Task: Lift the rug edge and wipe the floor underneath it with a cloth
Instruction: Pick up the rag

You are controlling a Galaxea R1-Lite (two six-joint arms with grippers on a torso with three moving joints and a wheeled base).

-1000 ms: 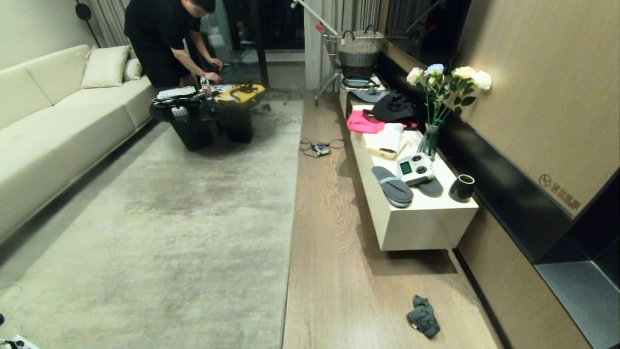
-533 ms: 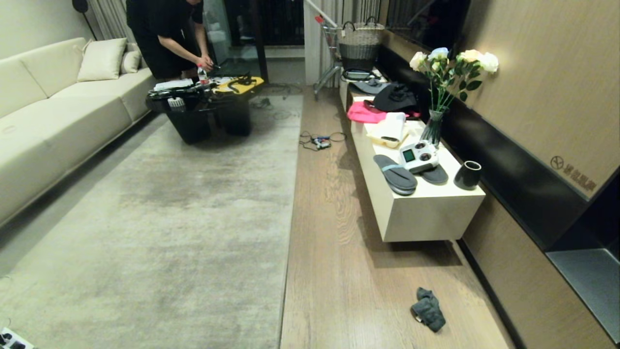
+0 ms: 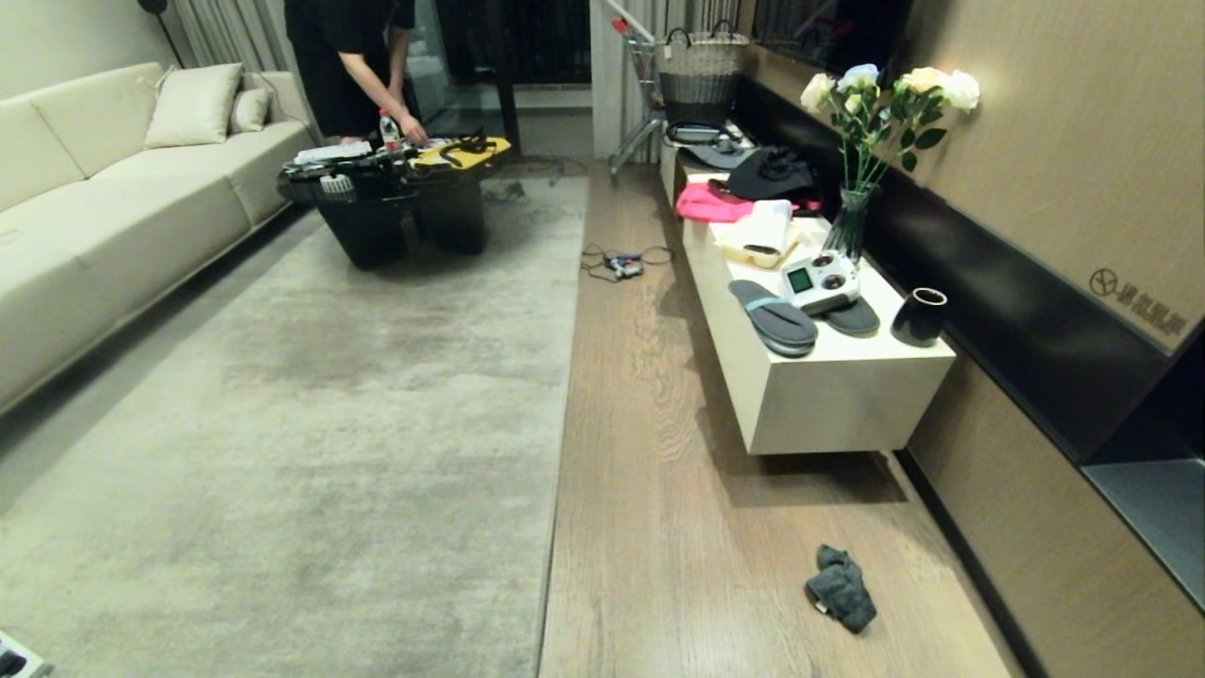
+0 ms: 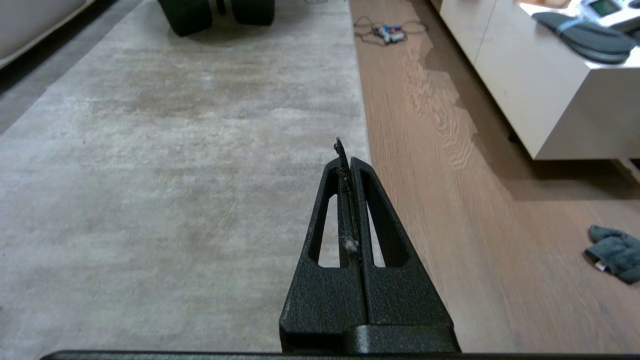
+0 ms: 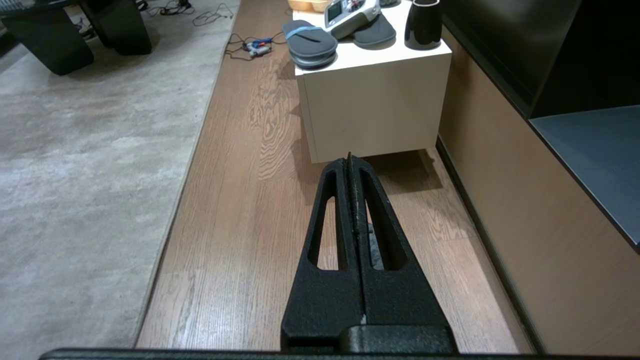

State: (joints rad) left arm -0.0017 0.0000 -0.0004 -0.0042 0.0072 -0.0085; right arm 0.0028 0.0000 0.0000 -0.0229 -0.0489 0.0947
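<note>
The pale grey-beige rug point(image 3: 311, 405) lies flat, and its straight rug edge point(image 3: 557, 443) runs along the wood-plank floor point(image 3: 650, 490). The dark grey-teal cloth point(image 3: 841, 589) lies crumpled on the floor near the wall, in front of the white cabinet. My left gripper point(image 4: 345, 157) is shut and empty, hanging over the rug beside its edge point(image 4: 361, 115); the cloth point(image 4: 614, 251) lies off to one side. My right gripper point(image 5: 350, 165) is shut and empty above the floor point(image 5: 240, 210); a bit of cloth point(image 5: 372, 245) shows through its finger slot. Neither arm shows in the head view.
A low white cabinet point(image 3: 828, 395) carries grey slippers point(image 3: 777, 318), a controller, a black cup, a flower vase and pink fabric. Cables point(image 3: 621, 264) lie on the floor further off. A person point(image 3: 353, 56) bends over a black table point(image 3: 395, 198); a cream sofa point(image 3: 104, 217) stands at left.
The whole head view has shifted as the camera moved: the scene slid upward and the cloth sits slightly higher in the picture. The person moved at the far table. Neither gripper has changed.
</note>
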